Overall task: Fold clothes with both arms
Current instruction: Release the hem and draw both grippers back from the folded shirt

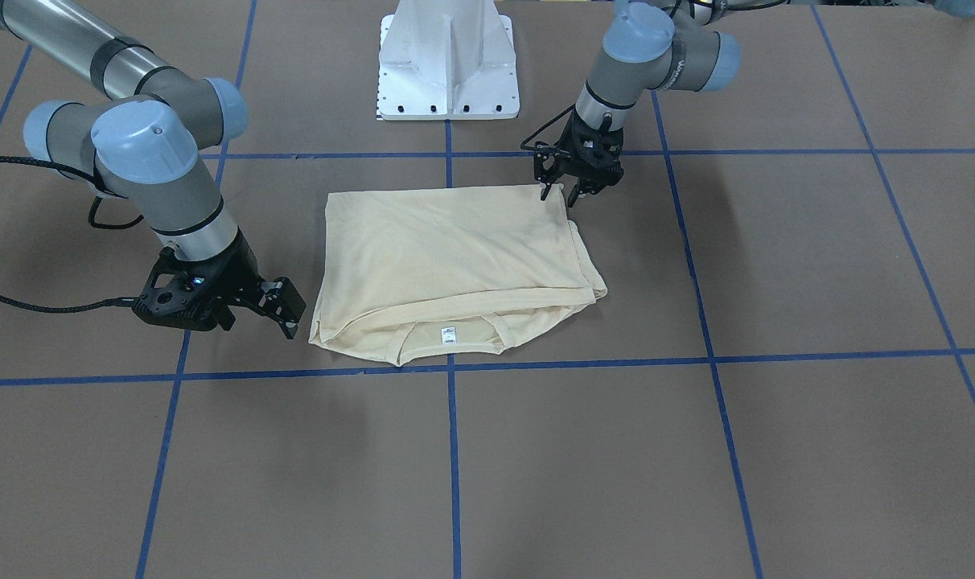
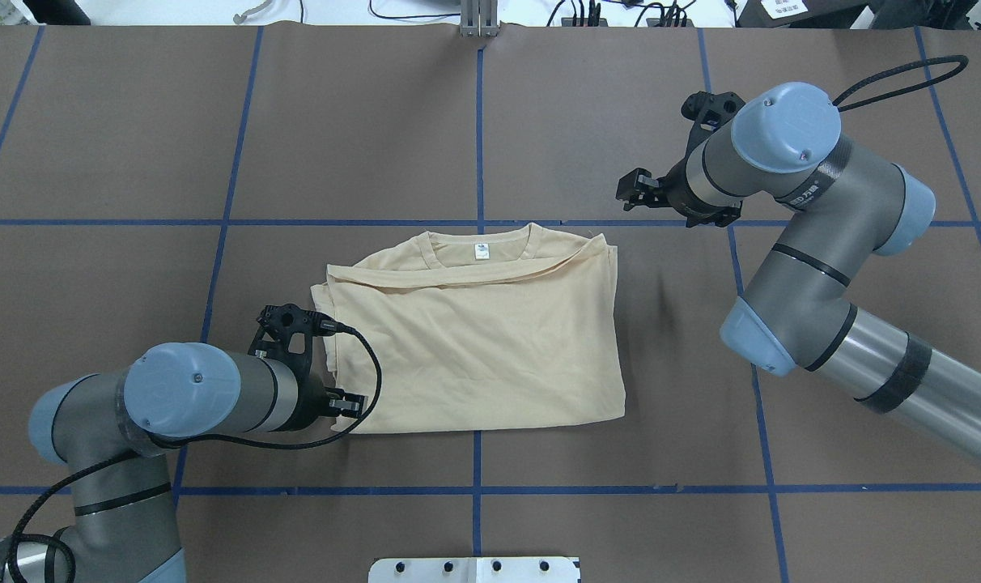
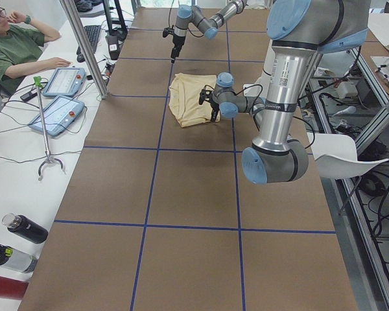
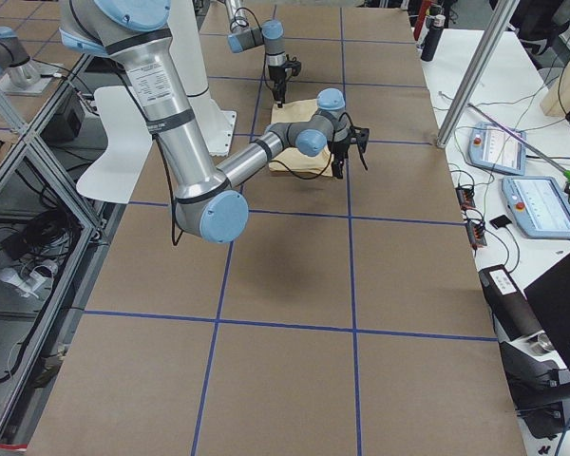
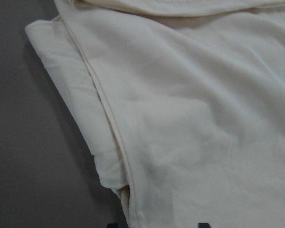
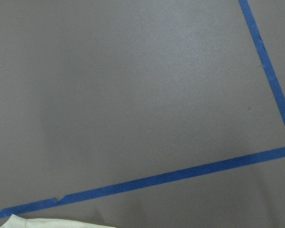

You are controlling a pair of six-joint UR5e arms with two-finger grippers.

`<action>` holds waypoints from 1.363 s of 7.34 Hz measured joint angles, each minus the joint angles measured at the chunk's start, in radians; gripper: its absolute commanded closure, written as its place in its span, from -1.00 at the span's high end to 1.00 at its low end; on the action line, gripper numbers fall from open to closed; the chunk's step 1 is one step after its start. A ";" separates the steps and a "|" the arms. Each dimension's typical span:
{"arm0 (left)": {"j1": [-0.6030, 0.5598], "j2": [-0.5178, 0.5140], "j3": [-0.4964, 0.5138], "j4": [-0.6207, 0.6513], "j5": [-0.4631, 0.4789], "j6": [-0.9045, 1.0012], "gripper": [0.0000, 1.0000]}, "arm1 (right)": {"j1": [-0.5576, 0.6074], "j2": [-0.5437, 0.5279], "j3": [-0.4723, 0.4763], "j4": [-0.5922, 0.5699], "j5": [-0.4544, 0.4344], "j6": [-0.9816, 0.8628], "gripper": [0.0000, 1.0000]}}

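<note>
Brown table (image 1: 777, 442) holds folded shirt (image 1: 455, 249) (label showing); left claw (image 1: 558, 198), right claw (image 1: 294, 315) both apart.

Left wrist view: pale cream-yellow knit shirt (image 5: 190, 123) cut off by top, right and bottom edges. Left gripper (image 1: 561, 195) shows there only as black fingertips (image 5: 203, 225), slivers at bottom edge.
Right wrist view: right gripper (image 2: 632, 189) jaws out of frame; shirt only a sliver at bottom-left edge.
Front view: shirt corner between left jaws; contact with cloth unreadable.
Side views: both grippers too small to judge.
</note>
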 measured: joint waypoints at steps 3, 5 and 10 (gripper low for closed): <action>0.009 0.001 0.001 0.003 -0.003 -0.001 0.03 | -0.001 0.001 0.000 0.000 0.000 0.000 0.98; 0.020 0.005 -0.003 0.004 -0.004 -0.002 -0.04 | -0.001 0.002 0.002 0.000 -0.001 0.000 0.98; 0.040 0.009 -0.005 0.004 -0.003 -0.056 -1.00 | -0.003 0.004 0.004 0.000 -0.002 0.001 0.99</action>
